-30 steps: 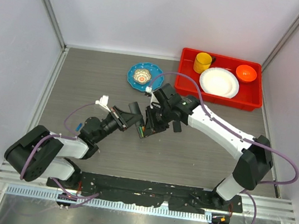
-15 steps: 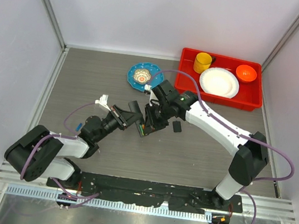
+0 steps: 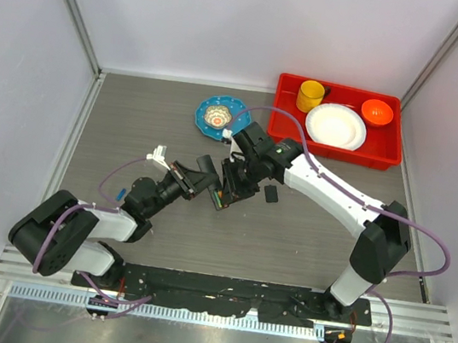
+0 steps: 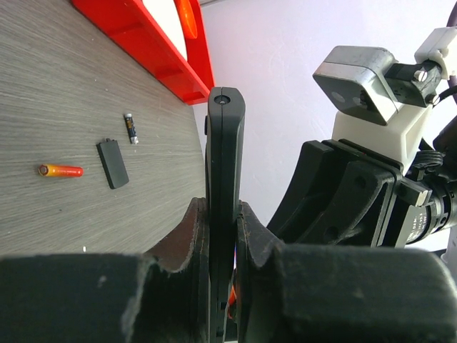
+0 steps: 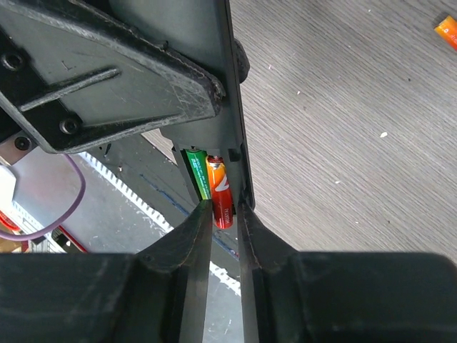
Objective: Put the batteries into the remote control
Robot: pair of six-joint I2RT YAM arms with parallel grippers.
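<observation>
Table (image 3: 133,123): grey wood-grain top, walled on three sides. Red tray (image 3: 335,155) sits at the far right and holds a white plate (image 3: 336,125), a yellow cup (image 3: 310,96) and an orange bowl (image 3: 377,112). Blue patterned plate (image 3: 222,117) lies on the table just left of the tray.

Both arms meet mid-table, a little left of centre. Left gripper (image 4: 223,214): jaws clamped on the two flat faces of the remote control (image 4: 226,157), which lies flat between the pads, its free end pointing to the far left. Right gripper (image 5: 223,214): jaws opened slightly around one end of an orange-red battery (image 5: 220,189). That battery lies in the remote's open compartment, just beside a green-wrapped battery (image 5: 196,175) that is already in the bay. Cannot tell whether the orange-red one is fully seated.

Flat black battery cover (image 3: 270,193) lies on the table just right of the grippers. Left wrist view: a loose orange-red battery (image 4: 61,171) lies near the cover, apart from it, and a small dark battery (image 4: 130,128) lies on the cover's other side, towards the tray.
</observation>
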